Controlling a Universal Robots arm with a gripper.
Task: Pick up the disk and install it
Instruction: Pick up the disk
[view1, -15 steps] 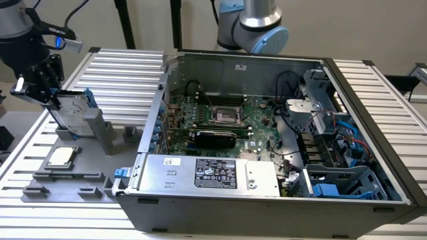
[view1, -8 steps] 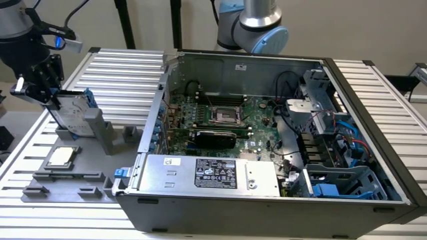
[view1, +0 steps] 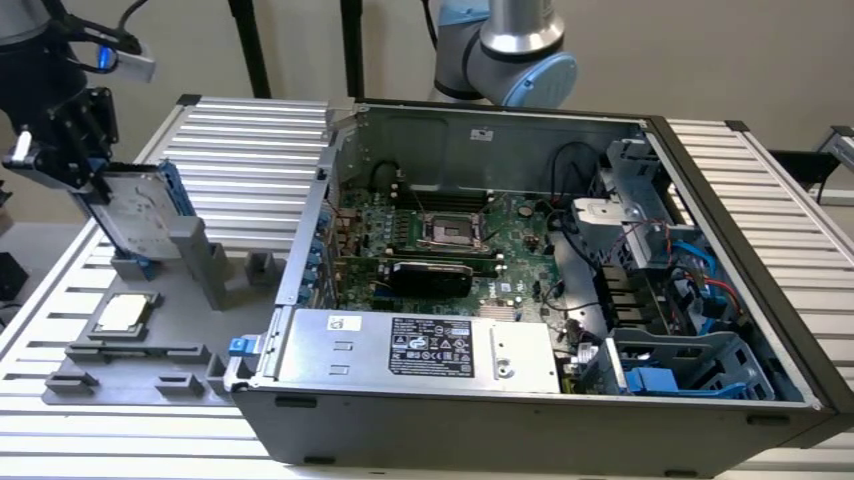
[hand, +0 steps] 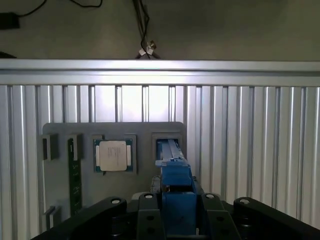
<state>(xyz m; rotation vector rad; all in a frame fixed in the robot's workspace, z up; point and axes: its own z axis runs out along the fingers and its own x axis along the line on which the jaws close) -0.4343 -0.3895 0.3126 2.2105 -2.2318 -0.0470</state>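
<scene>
The disk (view1: 140, 215) is a silver-grey drive in a blue frame. It stands on edge at the exterior view's left, with its lower end at the slot of a grey stand (view1: 194, 262). I cannot tell whether it is clear of the slot. My gripper (view1: 96, 185) is shut on the disk's upper end. In the wrist view the disk's blue frame (hand: 175, 175) runs edge-on between my black fingers (hand: 112, 220), with the gripper (hand: 177, 215) closed on it above the grey fixture plate (hand: 60, 131).
An open computer case (view1: 747, 250) lies on the ribbed aluminium table (view1: 254, 130), showing the motherboard (view1: 441, 235), a long grey labelled box (view1: 414, 350) and a blue bay (view1: 681, 370) in its near right corner. A small square chip (view1: 120, 315) (hand: 113, 155) sits on the fixture plate.
</scene>
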